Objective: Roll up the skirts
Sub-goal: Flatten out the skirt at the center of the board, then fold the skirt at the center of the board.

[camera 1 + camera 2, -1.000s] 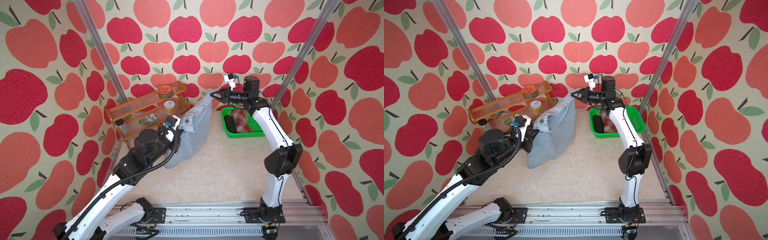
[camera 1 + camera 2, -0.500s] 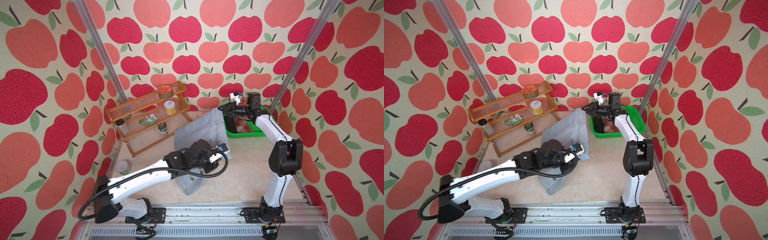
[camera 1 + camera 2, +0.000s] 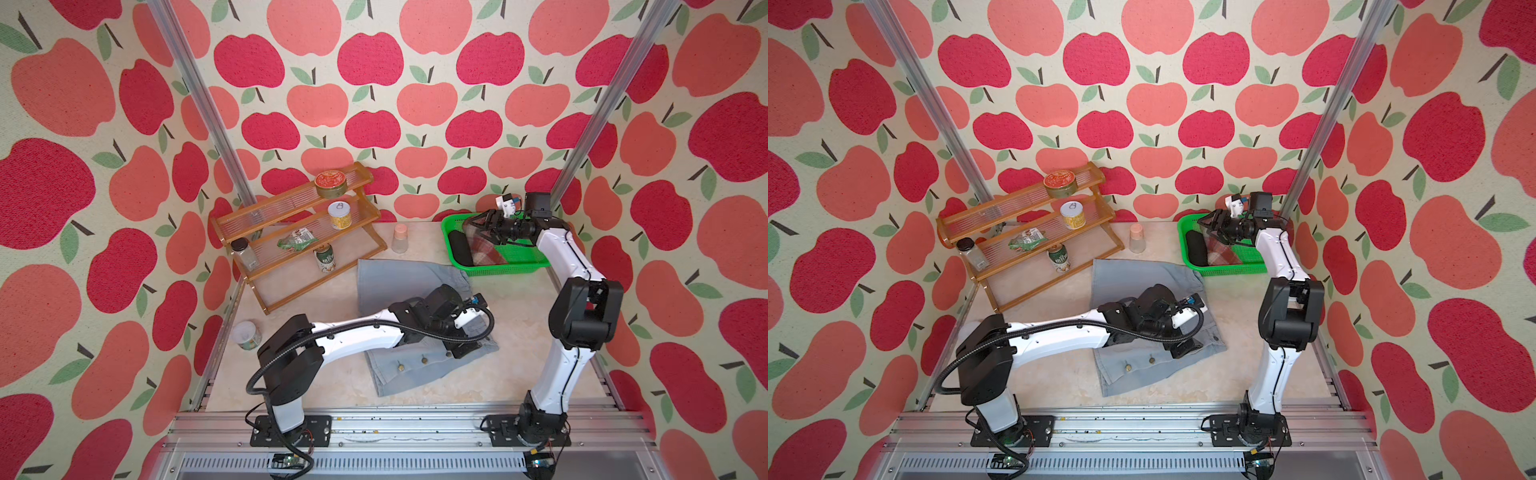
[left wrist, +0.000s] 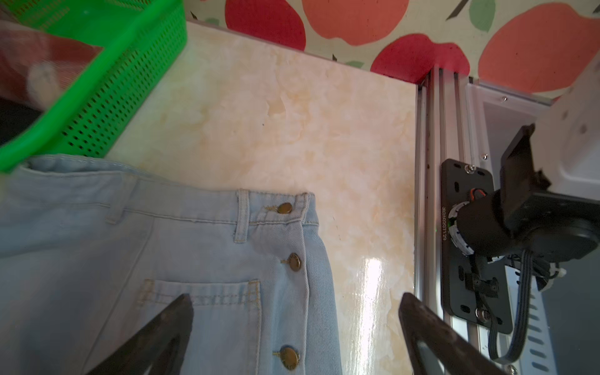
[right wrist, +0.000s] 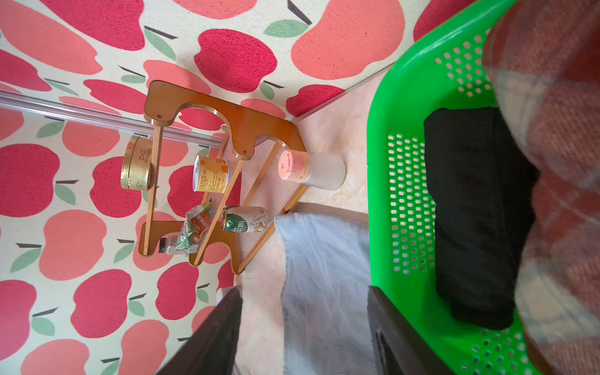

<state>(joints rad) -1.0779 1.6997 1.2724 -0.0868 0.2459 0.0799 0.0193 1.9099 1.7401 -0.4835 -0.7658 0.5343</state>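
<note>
Top views first. The light blue denim skirt (image 3: 399, 278) w/ pocket and brass buttons is lying flat and unrolled on the beige marbled tabletop (image 3: 316, 386), mid-scene. It's spread out, I judge, so a roll can start from one edge. The left gripper (image 3: 459, 351) is sitting low over the skirt's right side, nr the waistband. The right gripper (image 3: 478, 230) is hanging far right over the green plastic mesh basket (image 3: 519, 268). The basket is holding the plain black skirt (image 3: 459, 249), apparently rolled already, and the red-brown and cream plaid skirt (image 3: 488, 255) just beside it, so it's prob. serving as the drop-off for finished rolls.

Both top views are showing the same layout: denim skirt (image 3: 1133, 274) just near-left of the basket (image 3: 1233, 271).

Left wrist: the fingers (image 4: 175, 321) are standing wide apart, gripping nothing — pocket and button row are lying under the gap, cloth free on the table.

Right wrist: the fingers (image 5: 224, 324) are parted too, holding nothing. The black skirt is resting along the basket's left wall. The plaid one is blurring close to the lens — can't tell if it's rolled.
</note>
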